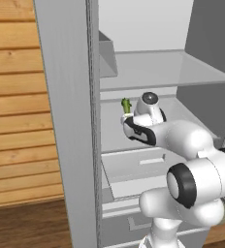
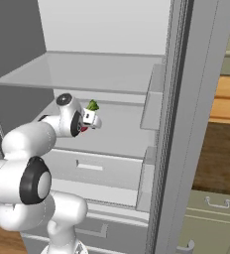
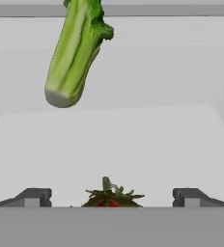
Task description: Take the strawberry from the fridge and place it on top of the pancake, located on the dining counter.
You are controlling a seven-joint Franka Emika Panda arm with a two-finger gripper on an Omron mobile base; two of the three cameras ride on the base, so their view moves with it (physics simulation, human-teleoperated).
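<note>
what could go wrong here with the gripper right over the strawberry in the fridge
1. The strawberry is tiny between the wide-open gripper fingertips; closing slightly off centre could squeeze it out or roll it away.
2. The green vegetable lies on the same fridge shelf just beyond; pushing further in could knock it.
3. The arm reaches in past the fridge door, so a wide swing on the way out could hit it.

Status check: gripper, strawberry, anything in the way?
Gripper open inside fridge. Strawberry between fingertips, not gripped. Green stalk lies beyond, clear.
</note>
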